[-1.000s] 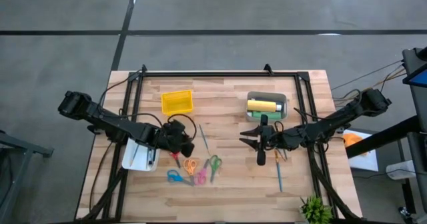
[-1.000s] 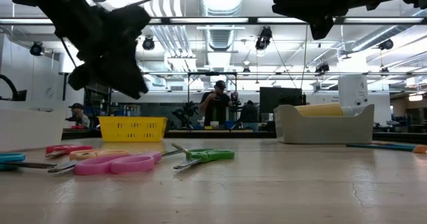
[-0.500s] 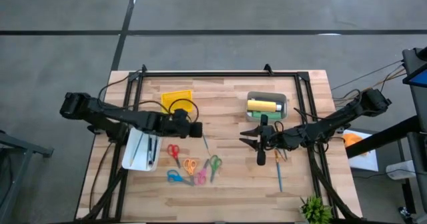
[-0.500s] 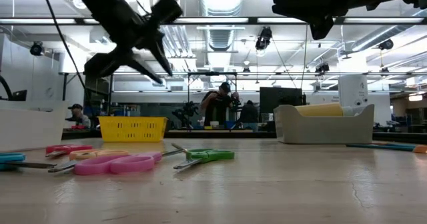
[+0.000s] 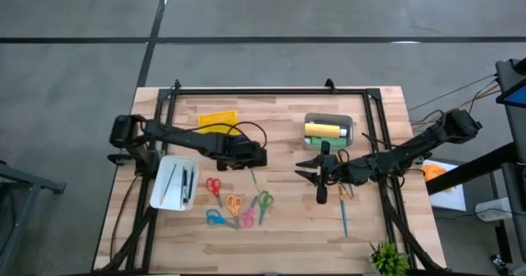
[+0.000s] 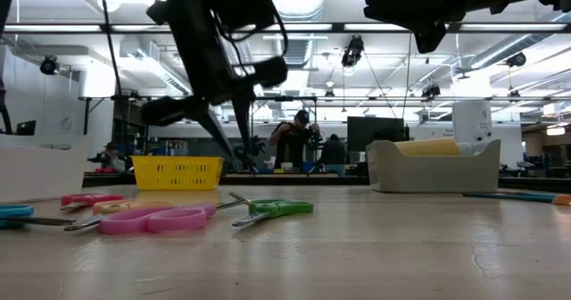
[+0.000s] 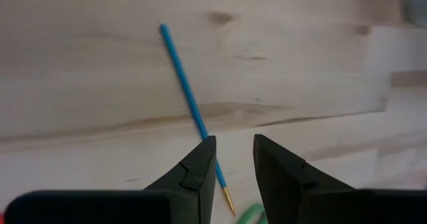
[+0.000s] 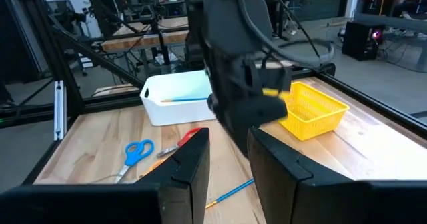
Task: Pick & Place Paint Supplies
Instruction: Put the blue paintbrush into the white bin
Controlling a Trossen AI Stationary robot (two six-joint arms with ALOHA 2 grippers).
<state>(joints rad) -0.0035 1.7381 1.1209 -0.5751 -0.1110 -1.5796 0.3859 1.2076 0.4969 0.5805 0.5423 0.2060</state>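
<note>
Pale wooden planks make up the table (image 5: 279, 227) we look down on, and we read it from its left side across. Near the left edge sits a white rectangular plastic tray (image 5: 167, 195) with a few thin sticks lying in it. Behind it stands a yellow perforated plastic basket (image 5: 215, 118). The left arm reaches from the left past the back of the tray, and its left gripper (image 5: 261, 156) hangs above the middle of the table. In the left wrist view its two dark fingers (image 7: 193, 171) stand slightly apart with nothing between them, directly over a thin teal-shafted brush with a golden tip (image 7: 190, 104) that lies flat on the wood; we see a gap between fingers and brush.

Just in front of that gripper lie several plastic-handled scissors: a red pair (image 5: 213, 186), an orange pair (image 5: 234, 203), a blue pair (image 5: 216, 219), a pink pair (image 5: 246, 218) and a green pair (image 5: 264, 203).

Further right, a grey rounded bin (image 5: 348, 121) holds a yellow cylindrical paint bottle (image 5: 321, 130) lying on its side. The right gripper (image 5: 311, 167) hovers just in front of that bin, its fingers (image 8: 187, 171) parted a little and empty. Another teal stick (image 5: 343, 213) lies on the table towards the front right, and a small green plant (image 5: 388, 258) stands at the front right corner.
</note>
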